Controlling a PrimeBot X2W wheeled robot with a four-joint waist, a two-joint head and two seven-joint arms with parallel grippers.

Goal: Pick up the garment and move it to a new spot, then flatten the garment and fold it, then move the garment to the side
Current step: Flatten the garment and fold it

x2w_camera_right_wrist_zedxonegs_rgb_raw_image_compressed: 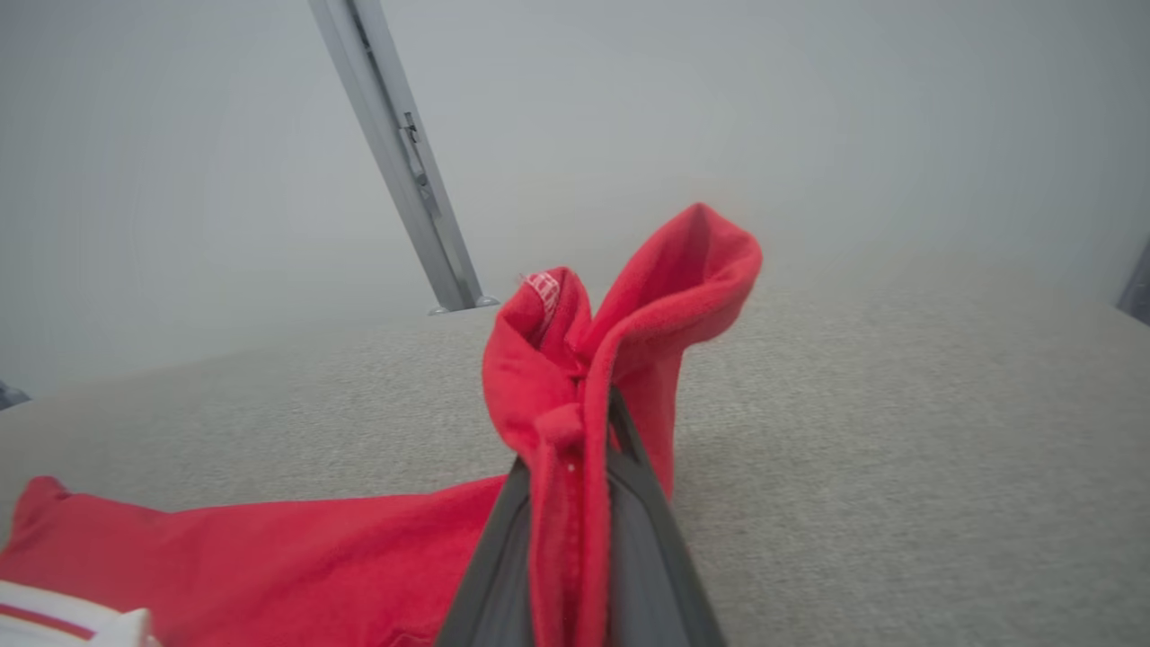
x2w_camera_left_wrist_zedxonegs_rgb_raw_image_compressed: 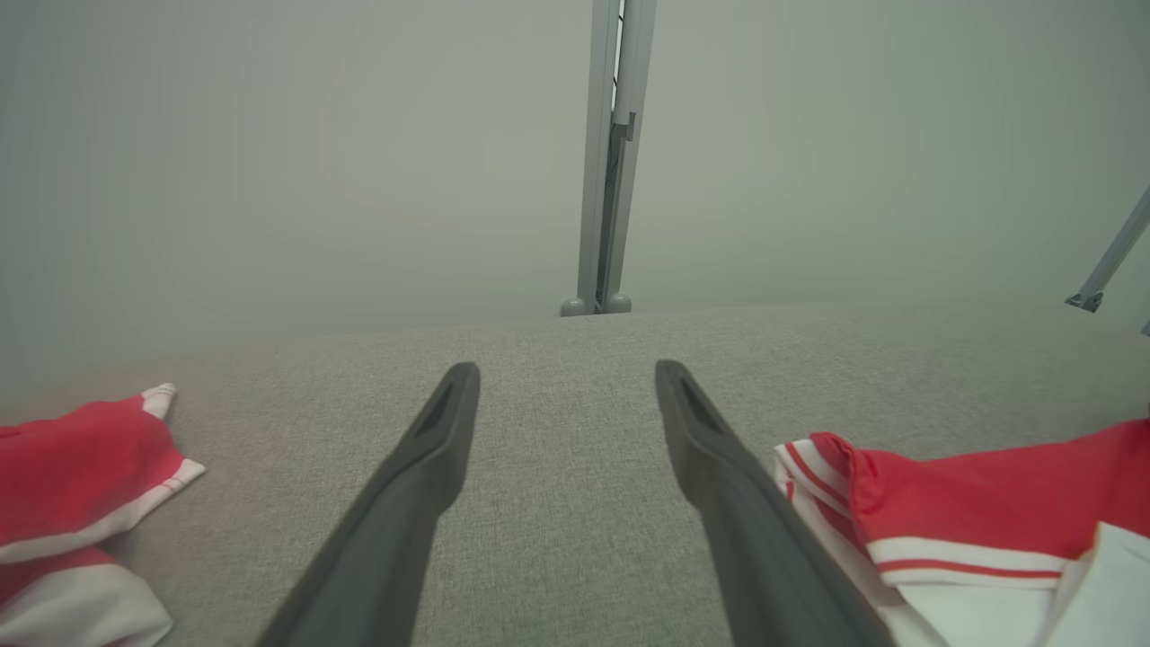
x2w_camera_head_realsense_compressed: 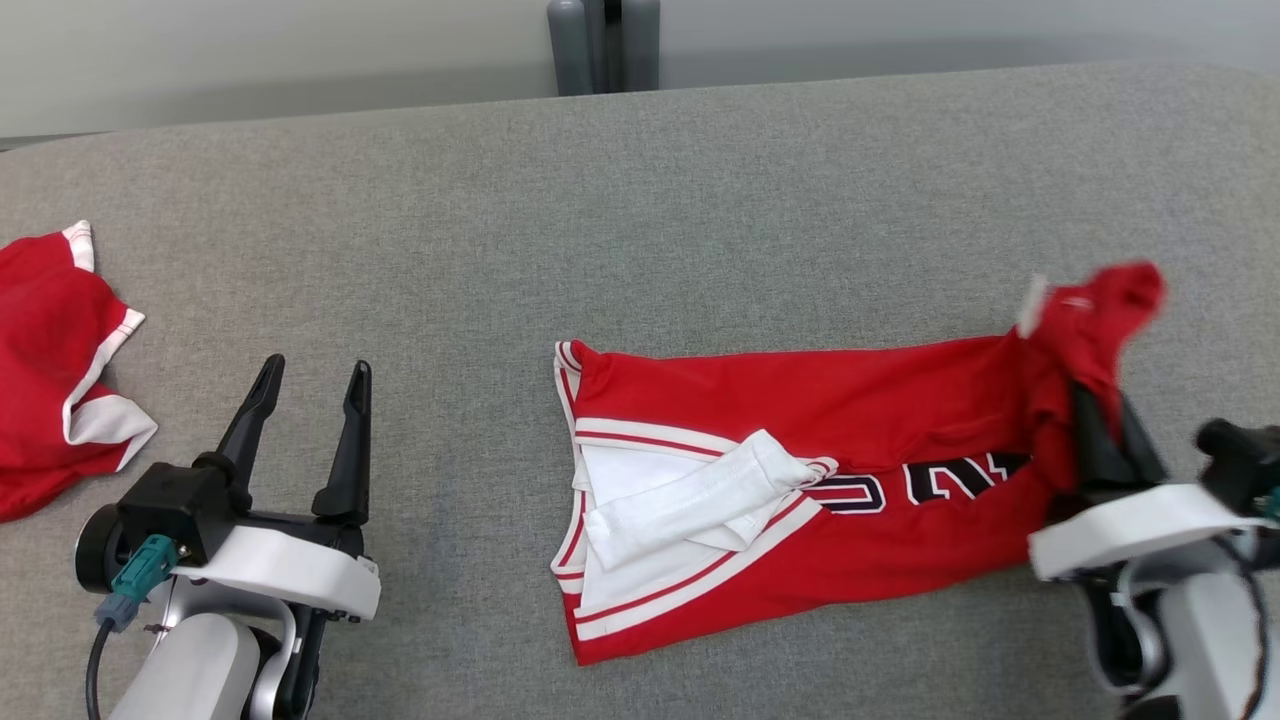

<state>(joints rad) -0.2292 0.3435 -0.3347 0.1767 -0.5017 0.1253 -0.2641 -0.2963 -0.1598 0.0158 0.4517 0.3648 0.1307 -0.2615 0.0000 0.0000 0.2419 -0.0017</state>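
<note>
The garment [x2w_camera_head_realsense_compressed: 850, 420], a red jersey with white and red trim and dark numerals, lay across the middle of the grey fabric surface [x2w_camera_head_realsense_compressed: 700, 200], its white-trimmed end toward the robot's left and a white band folded over that end. At its other end, the right gripper [x2w_camera_head_realsense_compressed: 1105, 430] was clenched on a bunched fold of red cloth, which stood up above the fingertips while the rest of the jersey lay on the surface; the right wrist view showed the cloth [x2w_camera_right_wrist_zedxonegs_rgb_raw_image_compressed: 225, 557] pinched between the two dark fingers [x2w_camera_right_wrist_zedxonegs_rgb_raw_image_compressed: 485, 575]. The left gripper [x2w_camera_head_realsense_compressed: 316, 366] sat with its jaws spread wide and nothing between them. A second red-and-white garment [x2w_camera_head_realsense_compressed: 50, 340] lay crumpled at the far left. A grey post [x2w_camera_head_realsense_compressed: 603, 45] stood beyond the far edge.
</note>
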